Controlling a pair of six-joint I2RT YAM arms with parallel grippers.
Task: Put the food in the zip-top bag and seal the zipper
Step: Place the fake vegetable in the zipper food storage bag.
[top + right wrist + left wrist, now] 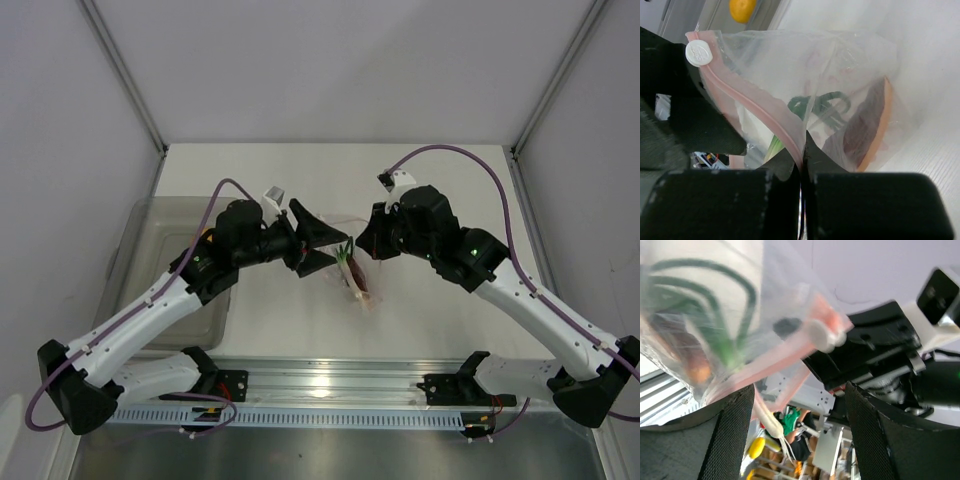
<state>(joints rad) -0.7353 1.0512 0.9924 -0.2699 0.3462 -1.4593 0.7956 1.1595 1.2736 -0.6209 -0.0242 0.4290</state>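
The clear zip-top bag (360,288) hangs in the air between both grippers. It holds green stems (820,107) and a dark red-orange piece (867,125). My right gripper (801,157) is shut on the pinkish-red zipper (752,105) at the bag's mouth; it also shows in the top view (363,245). A white slider (699,52) sits at the strip's far end. My left gripper (799,390) is open, with the bag's mouth edge (790,365) and a white stem root (767,422) by its left finger (727,435). A round yellow fruit (742,9) lies outside the bag.
A translucent grey bin (150,240) stands at the left of the table under the left arm. The metal rail (330,395) with both arm bases runs along the near edge. The booth's white walls close in the back and sides.
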